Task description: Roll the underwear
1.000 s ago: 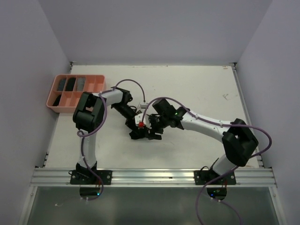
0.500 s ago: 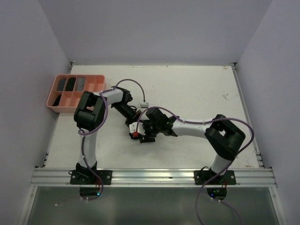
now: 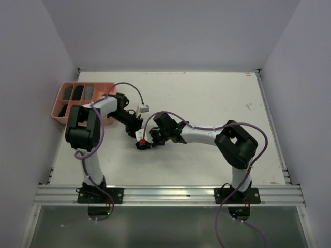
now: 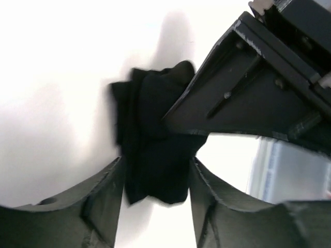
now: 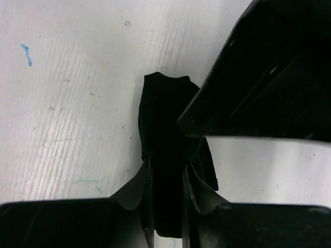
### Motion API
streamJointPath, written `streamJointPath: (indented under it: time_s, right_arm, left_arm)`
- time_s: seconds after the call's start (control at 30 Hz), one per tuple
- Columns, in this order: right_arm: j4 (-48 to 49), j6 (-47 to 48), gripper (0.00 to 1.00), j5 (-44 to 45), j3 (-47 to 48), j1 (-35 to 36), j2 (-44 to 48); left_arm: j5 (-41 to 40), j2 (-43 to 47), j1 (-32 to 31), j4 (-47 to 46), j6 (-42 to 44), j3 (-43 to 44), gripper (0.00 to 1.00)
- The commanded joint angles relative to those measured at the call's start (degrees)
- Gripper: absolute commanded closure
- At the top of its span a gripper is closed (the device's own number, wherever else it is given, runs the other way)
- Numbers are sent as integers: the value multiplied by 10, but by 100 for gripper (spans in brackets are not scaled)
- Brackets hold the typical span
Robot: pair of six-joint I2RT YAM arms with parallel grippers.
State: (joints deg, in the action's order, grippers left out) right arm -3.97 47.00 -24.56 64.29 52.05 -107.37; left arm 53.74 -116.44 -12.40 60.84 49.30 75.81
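The black underwear (image 3: 140,146) lies bunched into a small roll on the white table, left of centre, between both grippers. In the left wrist view the underwear (image 4: 155,155) sits between the spread fingers of my left gripper (image 4: 155,178), which is open around it. My right gripper (image 5: 165,181) is shut on the underwear (image 5: 163,119), pinching it narrow between its fingers. From above, the left gripper (image 3: 135,135) and the right gripper (image 3: 148,141) meet nose to nose over the cloth. No striped garment can be made out.
A salmon-pink compartment tray (image 3: 58,111) stands at the table's left edge, just behind the left arm, with dark rolled items (image 3: 77,93) in its back compartments. The table's metal rail (image 3: 165,194) runs along the front.
Both grippers have shifted left towards the tray with the black cloth. The left gripper has opened from its grip; the right gripper has closed on the cloth.
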Motion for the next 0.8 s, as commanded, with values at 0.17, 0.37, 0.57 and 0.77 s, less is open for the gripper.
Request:
streamJointPath:
  time_s: [0.17, 0.37, 0.57, 0.77]
  right_arm:
    - [-206, -22, 100, -69, 79, -3, -98]
    - [-334, -67, 100, -129, 201, -24, -188]
    - [-399, -125, 100, -175, 291, -56, -259]
    - [-416, -147, 100, -207, 318, -68, -289]
  left_arm:
    - [-78, 262, 155, -268, -119, -93, 37]
    - [-108, 447, 174, -260, -8, -199, 33]
    - [-204, 598, 80, -210, 115, -300, 31]
    - [-288, 669, -31, -280, 100, -395, 26]
